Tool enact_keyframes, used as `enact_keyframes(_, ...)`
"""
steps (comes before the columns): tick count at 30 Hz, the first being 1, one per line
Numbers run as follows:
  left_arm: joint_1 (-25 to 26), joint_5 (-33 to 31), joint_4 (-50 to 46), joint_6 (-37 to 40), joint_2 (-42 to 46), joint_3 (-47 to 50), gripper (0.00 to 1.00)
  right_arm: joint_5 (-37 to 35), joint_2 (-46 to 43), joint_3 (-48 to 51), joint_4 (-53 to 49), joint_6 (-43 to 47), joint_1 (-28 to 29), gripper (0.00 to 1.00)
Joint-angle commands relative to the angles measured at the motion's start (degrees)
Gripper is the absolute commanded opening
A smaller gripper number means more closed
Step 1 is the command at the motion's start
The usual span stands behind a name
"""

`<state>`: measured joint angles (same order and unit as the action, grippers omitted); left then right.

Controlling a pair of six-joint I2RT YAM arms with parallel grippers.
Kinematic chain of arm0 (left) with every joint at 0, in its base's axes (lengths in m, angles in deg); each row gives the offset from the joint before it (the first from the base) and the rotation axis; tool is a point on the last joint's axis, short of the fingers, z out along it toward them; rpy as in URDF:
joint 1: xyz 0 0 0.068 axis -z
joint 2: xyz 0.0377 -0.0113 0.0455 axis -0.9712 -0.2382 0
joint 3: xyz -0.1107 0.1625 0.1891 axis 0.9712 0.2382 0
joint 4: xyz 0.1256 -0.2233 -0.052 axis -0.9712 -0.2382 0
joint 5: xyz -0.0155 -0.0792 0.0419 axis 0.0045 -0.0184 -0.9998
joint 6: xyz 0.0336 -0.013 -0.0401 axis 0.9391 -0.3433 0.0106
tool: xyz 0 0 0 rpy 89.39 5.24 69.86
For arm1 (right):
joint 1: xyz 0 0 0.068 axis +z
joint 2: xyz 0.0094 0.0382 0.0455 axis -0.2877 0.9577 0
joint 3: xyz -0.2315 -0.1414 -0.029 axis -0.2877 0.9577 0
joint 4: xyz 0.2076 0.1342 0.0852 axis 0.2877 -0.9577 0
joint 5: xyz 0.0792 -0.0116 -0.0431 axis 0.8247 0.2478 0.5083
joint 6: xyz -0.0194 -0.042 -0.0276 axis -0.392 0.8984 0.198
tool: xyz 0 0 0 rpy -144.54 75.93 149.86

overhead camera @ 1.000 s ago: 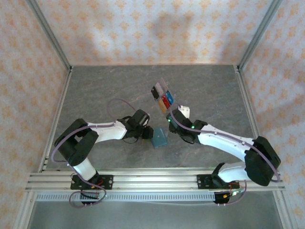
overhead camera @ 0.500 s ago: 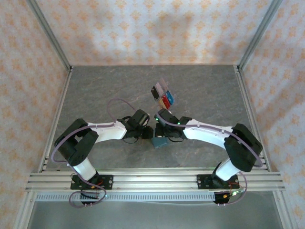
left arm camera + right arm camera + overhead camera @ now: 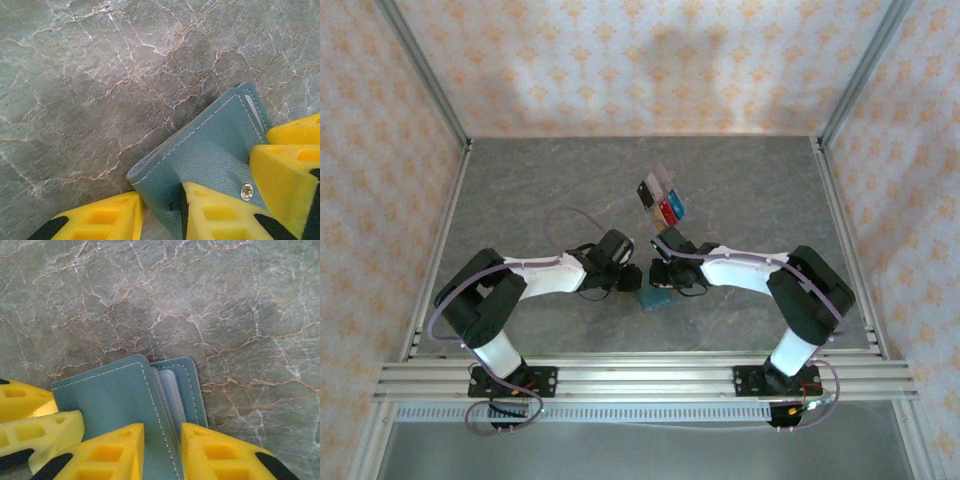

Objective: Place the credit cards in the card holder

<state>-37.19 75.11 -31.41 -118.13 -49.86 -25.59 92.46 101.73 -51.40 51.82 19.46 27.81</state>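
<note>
At far left, the left gripper (image 3: 160,200): set astride the near corner of the card holder (image 3: 210,145). One yellow finger (image 3: 100,220) off the teal edge, over the marble table (image 3: 100,75); the other laid on the flap, just short of the pale stud (image 3: 246,191). Stands partly apart. Impossible to tell whether pinching the flap or merely bracketing it.

Between the two grippers, flat on the table: one card holder, its two leaves slightly offset. Opens a narrow pocket (image 3: 169,390) along the edge that faces the right gripper. Inside that pocket, one pale strip (card or lining, cannot say which). Around this single wallet, four yellow fingers in all, two from each side.

To the right, the right gripper (image 3: 162,432): parted and gripping nothing. Straddles the stitched edge of the card holder, one finger over the cover, one at the rim of the inner leaf (touching or just clear, not readable).

Beyond the right gripper, on the side away from the arm bases and just beside its wrist: one clear ridged tray (image 3: 658,172), lying askew. In it, the credit cards (image 3: 666,210) in a row. Three told apart by colour: one black, one red, one blue. Far end of the tray too pale and small to read.
</note>
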Motion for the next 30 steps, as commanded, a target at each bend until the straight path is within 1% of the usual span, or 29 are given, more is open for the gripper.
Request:
enact_keyframes(1, 1.4, -1.7, -2.7, 1.2, -3.3, 2.1, 0.27, 1.1, 0.9, 0.5, 0.9, 1.3, 0.3, 0.25)
enact_keyframes(6, 1.5, -1.8, -2.8, 1.2, -3.2, 2.1, 0.27, -1.3, 1.1, 0.9, -0.4, 2.3, 0.5, 0.25)
enact_keyframes(10, 1.6, -1.9, -2.8, 1.1, -3.9, 1.8, 0.27, 0.7, 1.2, 1.2, 0.3, 2.6, 1.0, 0.24)
enact_keyframes(13, 1.7, -2.0, -2.5, 1.0, -4.4, 1.7, 0.27, 2.4, -0.2, 2.3, 2.2, 2.5, 1.2, 0.22)
enact_keyframes(17, 2.1, -2.1, -2.2, 0.7, -5.0, 1.4, 0.27, 3.1, -2.6, 3.1, 3.0, 2.6, 1.2, 0.17)
enact_keyframes(22, 2.7, -2.3, -1.1, 0.1, -6.0, 1.6, 0.27, 4.9, -4.5, 3.7, 4.8, 2.3, 1.2, 0.15)
enact_keyframes(30, 4.1, -2.8, 2.7, -2.7, -7.7, 2.8, 0.26, 8.6, -3.3, 4.5, 9.9, -0.1, 0.9, 0.15)
